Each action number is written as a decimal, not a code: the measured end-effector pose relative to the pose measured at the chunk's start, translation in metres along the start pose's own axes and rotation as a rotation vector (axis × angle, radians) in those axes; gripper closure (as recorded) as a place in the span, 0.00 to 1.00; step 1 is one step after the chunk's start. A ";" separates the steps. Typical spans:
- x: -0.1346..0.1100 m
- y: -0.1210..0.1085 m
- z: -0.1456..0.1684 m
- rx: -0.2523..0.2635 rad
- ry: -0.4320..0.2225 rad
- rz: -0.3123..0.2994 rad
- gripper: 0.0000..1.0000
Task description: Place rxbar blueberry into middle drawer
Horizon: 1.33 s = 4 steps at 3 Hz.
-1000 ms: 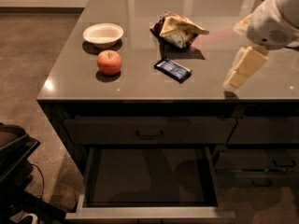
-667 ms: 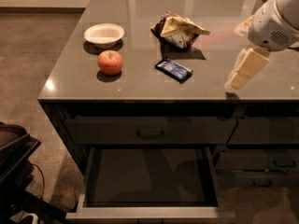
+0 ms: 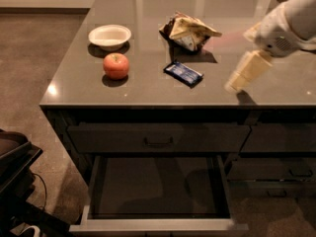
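A dark grey bench [image 3: 74, 90] with a glossy top is filling most of the view, seen from above and in front. The rxbar blueberry [image 3: 183, 73], a small flat bar in a dark-blue wrapper, is lying flat and at a slant near the middle of the bench top. It is lying just in front of a crumpled tan-and-brown snack bag [image 3: 190, 32], and the two are not touching. Further left, a red apple [image 3: 116, 65] is sitting upright, with a white bowl [image 3: 109, 35] just behind it. The robot's white arm [image 3: 291, 26] is reaching in from the upper right. Its pale end effector [image 3: 236, 83] is pointing down and to the left over the right part of the bench top, well apart from the bar. The end effector is open. Under the bench top, a closed drawer front [image 3: 158, 138] with a small handle is sitting directly above the middle drawer [image 3: 158, 226]. That drawer is standing pulled out toward the viewer, showing its dark floor, thin side walls and pale front rim. A dark bulky object [image 3: 15, 167] is sitting on the floor at the lower left.
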<state>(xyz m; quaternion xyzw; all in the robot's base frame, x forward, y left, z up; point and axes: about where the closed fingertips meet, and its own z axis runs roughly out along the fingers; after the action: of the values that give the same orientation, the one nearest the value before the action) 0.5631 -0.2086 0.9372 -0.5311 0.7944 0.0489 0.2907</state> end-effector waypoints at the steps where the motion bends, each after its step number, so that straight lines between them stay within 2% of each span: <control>1: -0.042 -0.024 0.030 0.015 -0.119 0.005 0.00; 2: -0.094 -0.027 0.083 -0.051 -0.177 -0.021 0.00; 3: -0.102 -0.021 0.118 -0.056 -0.213 0.008 0.00; 4: -0.103 -0.022 0.118 -0.053 -0.215 0.008 0.00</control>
<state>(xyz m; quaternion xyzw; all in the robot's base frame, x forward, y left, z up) 0.6576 -0.0886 0.8974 -0.5272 0.7590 0.1279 0.3600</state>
